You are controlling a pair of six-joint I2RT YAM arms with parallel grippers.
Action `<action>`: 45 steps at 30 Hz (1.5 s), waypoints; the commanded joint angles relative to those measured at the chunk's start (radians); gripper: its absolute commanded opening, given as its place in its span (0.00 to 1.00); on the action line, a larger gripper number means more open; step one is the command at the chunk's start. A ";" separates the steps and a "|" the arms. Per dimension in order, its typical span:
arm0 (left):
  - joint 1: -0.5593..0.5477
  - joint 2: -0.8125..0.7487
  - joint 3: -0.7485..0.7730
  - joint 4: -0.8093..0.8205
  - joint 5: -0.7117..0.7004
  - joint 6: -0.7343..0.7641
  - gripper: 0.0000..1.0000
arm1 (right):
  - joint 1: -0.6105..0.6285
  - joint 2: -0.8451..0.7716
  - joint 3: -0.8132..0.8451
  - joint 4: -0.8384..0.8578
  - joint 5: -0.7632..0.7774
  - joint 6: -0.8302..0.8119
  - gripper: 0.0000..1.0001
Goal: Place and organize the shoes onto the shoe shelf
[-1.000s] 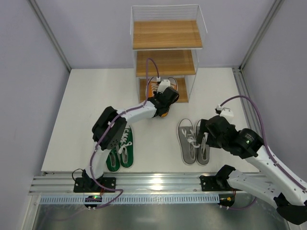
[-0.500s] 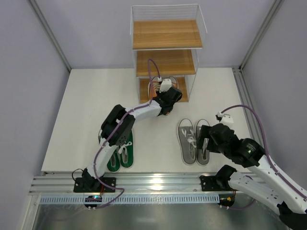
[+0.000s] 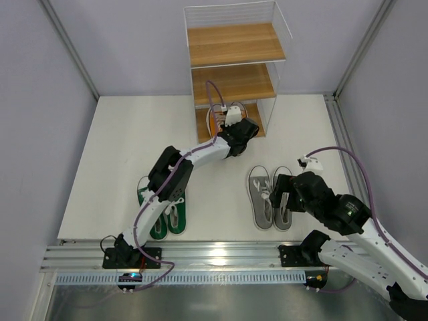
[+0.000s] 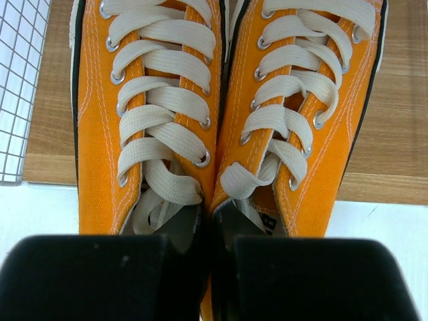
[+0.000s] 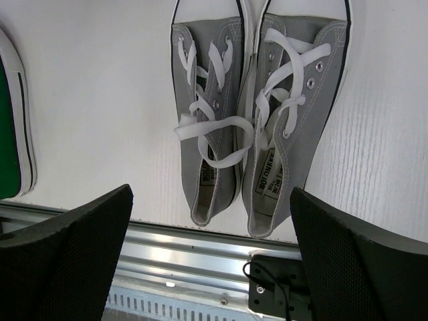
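White table (image 3: 120, 167), grey walls, shoe shelf (image 3: 234, 47) at the far side.

Top view: L arm is stretched out to the shelf. L gripper (image 3: 237, 127) is at the front of the lowest level, w/ the orange shoes (image 3: 214, 122) mostly hidden under it. The 2 upper boards have no shoes. Green shoes (image 3: 167, 214) sit side by side near the L arm base. Grey shoes (image 3: 271, 197) sit side by side in front of the R arm. R gripper (image 3: 284, 194) hangs just over them.

L wrist view: the black fingers (image 4: 87, 274) are closed, pinching the inner heel walls of both orange shoes together. Toes & laces lie over the btm board (image 4: 401, 100). Heels stick out past its front edge, over the table. A wire grid (image 4: 20, 80) is just beside the L shoe.

R wrist view: fingers are wide open, nothing held. The grey pair lies between them, lower down, not touched.

Step now, I think: slide the orange pair in. Push straight & flat so both heels reach the board, away from the wire. Then open & back out slow, so no lace snags.
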 commanded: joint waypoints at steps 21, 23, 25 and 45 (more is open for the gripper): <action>0.025 0.010 0.184 0.143 -0.041 -0.123 0.00 | 0.000 0.014 0.014 0.041 -0.012 -0.016 1.00; 0.025 0.013 0.196 0.152 -0.038 -0.117 0.00 | -0.003 0.014 0.014 0.035 -0.010 -0.011 1.00; 0.028 0.022 0.209 0.151 -0.042 -0.102 0.00 | -0.002 0.013 0.015 0.030 -0.007 -0.011 1.00; 0.016 -0.022 0.085 0.232 -0.061 -0.008 0.69 | -0.002 -0.027 -0.026 0.035 -0.003 0.007 1.00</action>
